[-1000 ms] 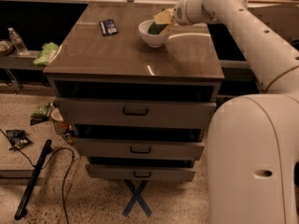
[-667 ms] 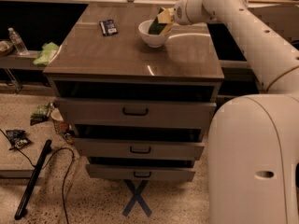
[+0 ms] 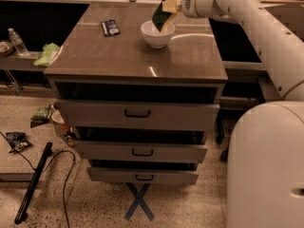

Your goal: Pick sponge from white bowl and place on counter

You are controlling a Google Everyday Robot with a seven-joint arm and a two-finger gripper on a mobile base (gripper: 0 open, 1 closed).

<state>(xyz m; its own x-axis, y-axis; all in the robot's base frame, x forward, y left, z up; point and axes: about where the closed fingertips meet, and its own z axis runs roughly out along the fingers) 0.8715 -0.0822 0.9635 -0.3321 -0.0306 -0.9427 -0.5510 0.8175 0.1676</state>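
The white bowl [image 3: 157,34] stands on the counter [image 3: 123,56] toward its far right. My gripper [image 3: 170,5] is just above the bowl's far right rim, shut on the sponge [image 3: 162,16]. The sponge hangs tilted from the gripper, its dark green face to the left and the gripper's yellow fingers to the right, with its lower end in the bowl's opening. The arm reaches in from the right.
A small dark packet [image 3: 109,27] lies on the counter's far left. The three drawers [image 3: 137,113] stand partly open below. A light green cloth [image 3: 47,53] and a water bottle [image 3: 17,42] sit on a ledge at left. Cables and litter lie on the floor.
The gripper has lifted the sponge partly out of the bowl; its lower end is still inside.
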